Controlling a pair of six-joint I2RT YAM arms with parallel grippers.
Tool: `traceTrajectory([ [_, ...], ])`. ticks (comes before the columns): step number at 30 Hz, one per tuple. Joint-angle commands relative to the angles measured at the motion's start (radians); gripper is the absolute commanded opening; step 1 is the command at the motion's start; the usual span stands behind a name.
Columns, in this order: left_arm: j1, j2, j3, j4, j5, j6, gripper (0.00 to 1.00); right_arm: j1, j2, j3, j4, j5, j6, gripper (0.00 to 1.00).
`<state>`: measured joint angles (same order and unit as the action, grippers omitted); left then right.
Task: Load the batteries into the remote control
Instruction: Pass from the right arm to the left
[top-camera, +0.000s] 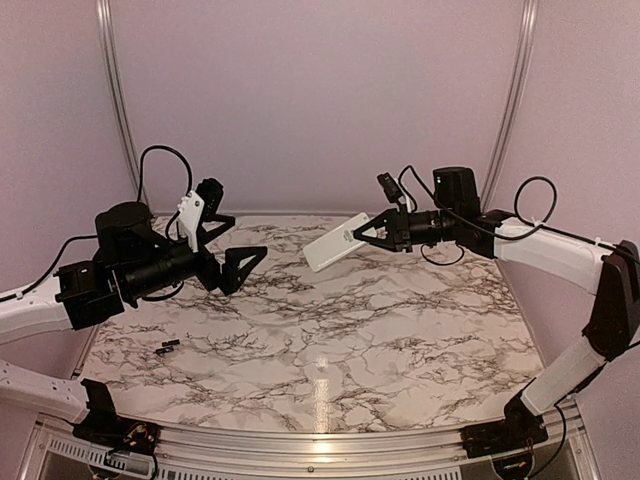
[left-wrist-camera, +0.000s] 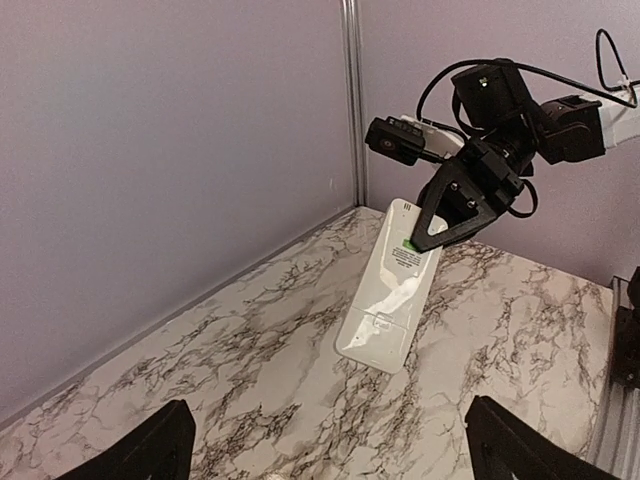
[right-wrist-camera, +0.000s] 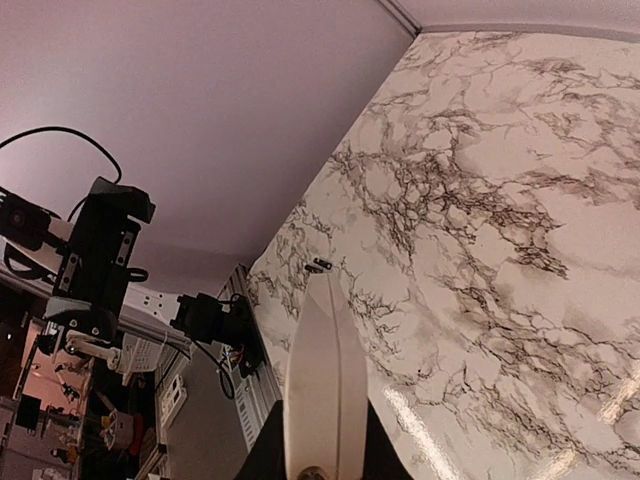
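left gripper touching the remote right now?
Apart. The top view shows the open left gripper well short of the remote, bare table between them; only the right gripper holds the remote.

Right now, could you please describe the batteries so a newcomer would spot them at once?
On the marbled table, look at the near left part. The batteries lie there: two tiny dark cylinders, unlike the white remote control in the right gripper.
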<state>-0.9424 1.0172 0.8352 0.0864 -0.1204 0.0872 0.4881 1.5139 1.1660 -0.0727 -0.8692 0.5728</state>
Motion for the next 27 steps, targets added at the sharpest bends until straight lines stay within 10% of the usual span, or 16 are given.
traceTrajectory([
  [1, 0.079, 0.015, 0.019, -0.108, 0.376, -0.259, 0.99, 0.014, -0.013, 0.067, -0.081, -0.076, -0.149, 0.00],
  [11, 0.128, 0.146, 0.074, -0.084, 0.683, -0.300, 0.97, 0.137, 0.034, 0.177, -0.265, -0.151, -0.358, 0.00],
  [27, 0.128, 0.299, 0.130, -0.117, 0.797, -0.300, 0.55, 0.231, 0.087, 0.268, -0.400, -0.225, -0.489, 0.00],
])
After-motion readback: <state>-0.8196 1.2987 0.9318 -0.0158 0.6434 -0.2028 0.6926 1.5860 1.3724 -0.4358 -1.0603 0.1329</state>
